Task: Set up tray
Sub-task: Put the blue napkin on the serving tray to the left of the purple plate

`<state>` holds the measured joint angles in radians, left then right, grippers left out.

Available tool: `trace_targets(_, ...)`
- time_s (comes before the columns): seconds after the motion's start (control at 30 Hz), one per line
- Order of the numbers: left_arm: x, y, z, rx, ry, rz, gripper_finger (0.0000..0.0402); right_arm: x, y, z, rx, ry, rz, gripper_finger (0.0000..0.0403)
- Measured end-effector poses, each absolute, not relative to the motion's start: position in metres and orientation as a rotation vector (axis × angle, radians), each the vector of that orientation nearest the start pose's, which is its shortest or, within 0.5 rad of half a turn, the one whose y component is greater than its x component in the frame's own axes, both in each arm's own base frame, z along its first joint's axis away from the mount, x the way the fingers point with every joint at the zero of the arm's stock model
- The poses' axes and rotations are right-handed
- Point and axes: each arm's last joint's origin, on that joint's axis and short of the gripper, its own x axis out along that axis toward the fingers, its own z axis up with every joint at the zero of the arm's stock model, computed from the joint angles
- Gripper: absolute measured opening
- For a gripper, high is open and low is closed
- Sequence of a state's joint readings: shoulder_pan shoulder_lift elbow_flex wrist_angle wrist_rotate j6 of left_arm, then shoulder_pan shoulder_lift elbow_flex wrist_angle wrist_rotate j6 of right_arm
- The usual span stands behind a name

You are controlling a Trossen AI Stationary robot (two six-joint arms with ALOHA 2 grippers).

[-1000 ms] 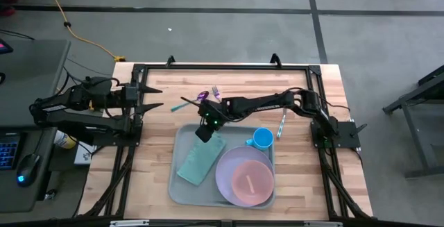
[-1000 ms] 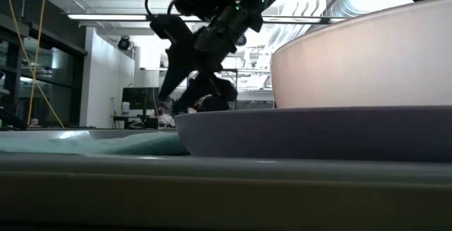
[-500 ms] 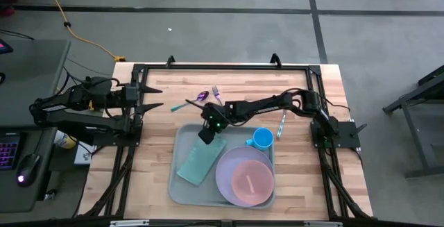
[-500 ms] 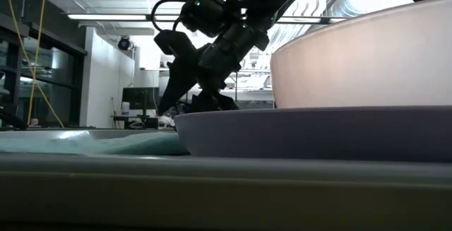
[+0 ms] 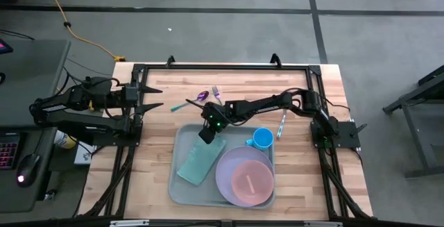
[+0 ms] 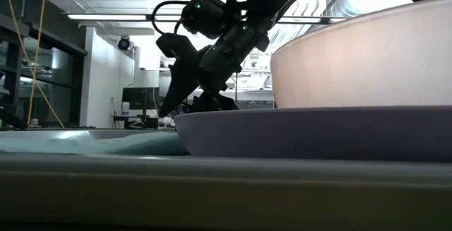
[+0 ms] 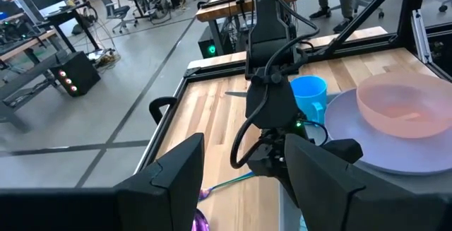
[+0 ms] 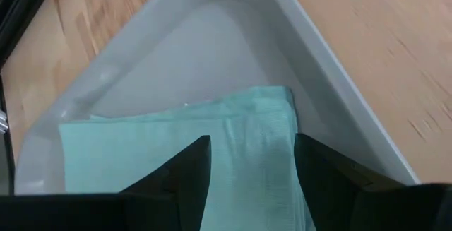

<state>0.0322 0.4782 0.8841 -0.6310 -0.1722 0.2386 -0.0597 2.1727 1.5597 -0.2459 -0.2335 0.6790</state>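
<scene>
The tray (image 5: 182, 185) lies at the near edge of the surface (image 5: 156, 171), mid-width, and is partly set: a folded teal napkin (image 5: 200, 160), a lavender plate (image 5: 227, 180) bearing a pink bowl (image 5: 251, 182), and a blue cup (image 5: 262, 139) are aboard. Cutlery (image 5: 205, 96) and a utensil (image 5: 282, 125) beside the cup remain on the surface, so they probably come next. The right hand (image 5: 206, 134) hangs over the napkin's far end, fingers apart and empty; the left hand (image 5: 154, 98) waits open at the left edge.

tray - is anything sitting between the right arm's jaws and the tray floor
Yes: the teal napkin lies flat on the tray directly under the right gripper, whose jaws stand open above it. Only the tray's corner past the napkin is bare.
</scene>
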Motion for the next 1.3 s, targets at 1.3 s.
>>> trace_targets(1.3, 0.081, 0.008, 0.355, 0.252, 0.248, 0.176, 0.0227, 0.473, -0.019, 0.133, 0.796, 0.893, -0.127, 0.0026)
